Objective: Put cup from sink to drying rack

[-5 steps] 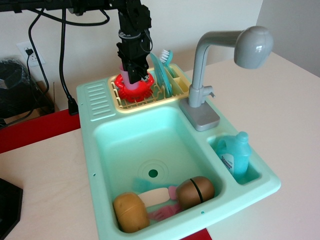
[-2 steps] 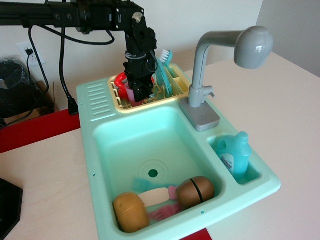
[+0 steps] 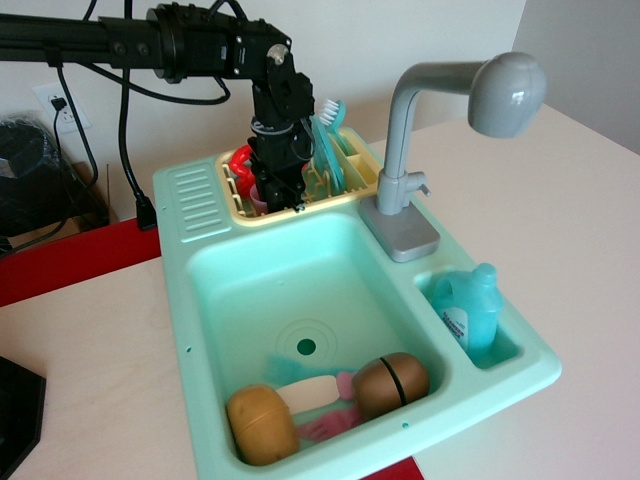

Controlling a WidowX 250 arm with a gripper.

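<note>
The black tool [image 3: 278, 195] is in the upper middle of the frame, low down inside the yellow drying rack [image 3: 345, 185]. A second ago it was higher, with the pink cup [image 3: 258, 196] easy to see between its fingers above the red toy [image 3: 240, 161]. Now the tool has come down and slid a little to the right. The cup has come down with it. Only a small pink bit peeks out at the tool's lower left, down among the bars of the rack. This looks like the cup is at its spot, or almost there, and what is left is to let go and lift away.

I cannot tell if the tool is open or closed, because its black body hides the tips. It seems to be right against the cup, but whether it grips it is not clear.

The arm covers most of the red toy and part of the blue brush [image 3: 325, 130]. I cannot see if the cup is standing up or leaning.

Lower in the frame, the green sink [image 3: 200, 300] holds 2 brown toys [image 3: 262, 423] and a flat pink thing [image 3: 325, 428]. A blue bottle [image 3: 468, 310] sits at the right, and the grey tap [image 3: 420, 110] stands above it. The pale desk [image 3: 80, 380] is all around.
</note>
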